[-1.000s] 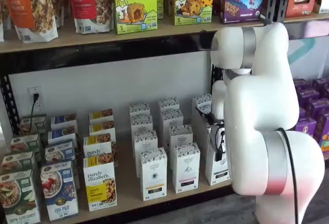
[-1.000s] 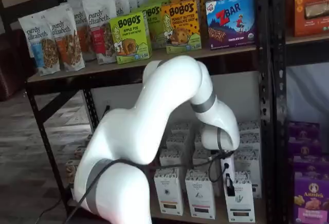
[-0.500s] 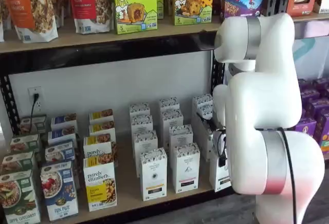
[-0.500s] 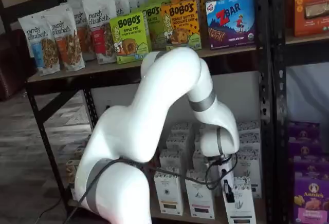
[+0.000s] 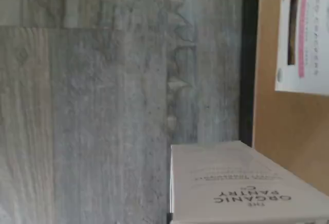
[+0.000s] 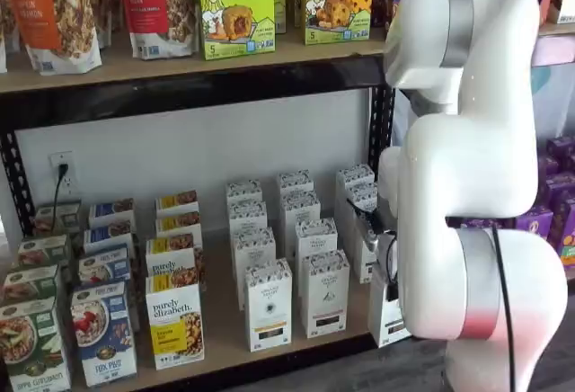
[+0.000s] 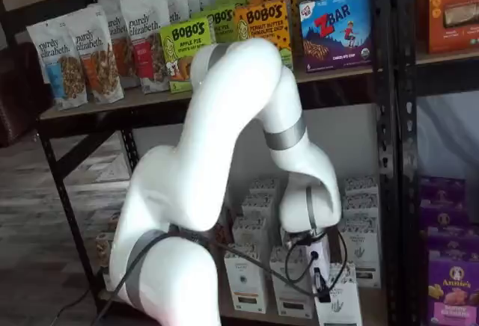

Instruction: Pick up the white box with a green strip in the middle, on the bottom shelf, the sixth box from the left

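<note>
We see the hand [image 7: 323,285] closed on the white box [image 7: 338,305], its black fingers clamped against the box's upper part. The box hangs tilted beyond the front edge of the bottom shelf [image 7: 374,307], near that shelf's right end. In a shelf view only a lower strip of the white box [image 6: 386,318] shows beside the arm [image 6: 467,230], just past the shelf's front rail [image 6: 269,367]. In the wrist view the box [image 5: 241,183] lies close under the camera, its printed side reading "THE ORGANIC PANTRY", with the grey plank floor [image 5: 92,106] beneath it and the pale shelf board [image 5: 282,126] alongside.

On the bottom shelf we count roughly eleven like white cartons [image 6: 268,304] standing in rows running back from the front edge, though the arm hides some at the right. Toward the left end stand four purely elizabeth boxes [image 6: 175,320] in a file. On the board above we can make out two Bobo's boxes [image 6: 235,5] at its front edge.
</note>
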Tool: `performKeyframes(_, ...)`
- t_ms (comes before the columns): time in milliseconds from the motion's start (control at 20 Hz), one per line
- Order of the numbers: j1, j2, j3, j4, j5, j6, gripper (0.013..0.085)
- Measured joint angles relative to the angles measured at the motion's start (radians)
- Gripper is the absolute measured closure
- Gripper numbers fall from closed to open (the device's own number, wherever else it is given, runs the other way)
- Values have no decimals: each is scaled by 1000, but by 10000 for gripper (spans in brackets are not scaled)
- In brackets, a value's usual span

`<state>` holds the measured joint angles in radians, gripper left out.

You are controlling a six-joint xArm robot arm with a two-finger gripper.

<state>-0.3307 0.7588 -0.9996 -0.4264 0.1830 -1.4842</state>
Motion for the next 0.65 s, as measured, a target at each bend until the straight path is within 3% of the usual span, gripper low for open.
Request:
performKeyframes(250,-3,-123,143,-87,-30,84,490)
performKeyframes(650,23,-311,313,22,-13,1,490)
